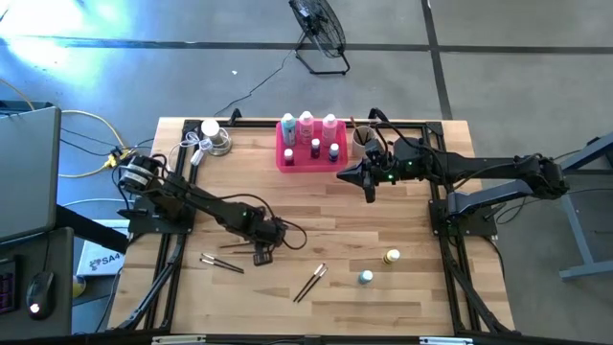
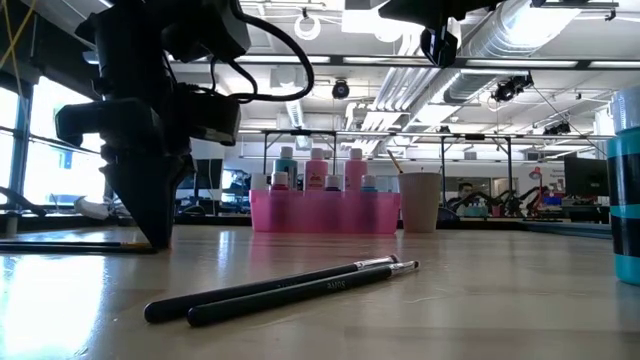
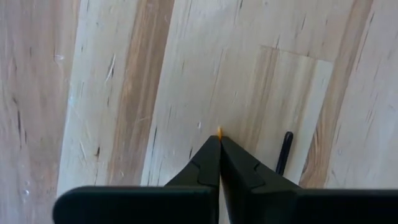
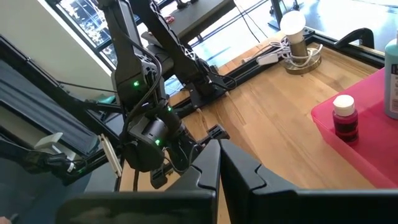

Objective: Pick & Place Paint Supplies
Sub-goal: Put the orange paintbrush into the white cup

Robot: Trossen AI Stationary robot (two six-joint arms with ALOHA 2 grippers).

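Nearest the low camera you have two dark paintbrushes [image 2: 285, 285] lying side by side on the table [image 2: 500, 300], tips angled toward the far right. At that view's right edge a teal bottle [image 2: 625, 215] is cut off, so only a slice shows.

Your left gripper [image 1: 261, 255] is down at the tabletop, left of centre, its fingers [image 3: 208, 163] pressed together. The left wrist view shows a tiny orange speck right at the tips; you cannot tell whether anything is pinched there. A dark brush end [image 3: 283, 152] lies just beside the fingers, mostly hidden behind them. Another pair of brushes [image 1: 221, 263] lies near that gripper, toward the table's left side.

Your right gripper [image 1: 371, 195] hangs above the table beside the pink tray [image 1: 285, 159], also clenched, carrying nothing visible.

The tray sits at the table's far edge with three tall white-capped bottles [image 1: 306, 126] along its back and small bottles in front; their colours are hard to make out from above. A beige cup [image 2: 419, 202] stands just beside the tray. A yellow bottle [image 1: 392, 257] and a small blue bottle [image 1: 365, 278] stand apart on the near right of the table.
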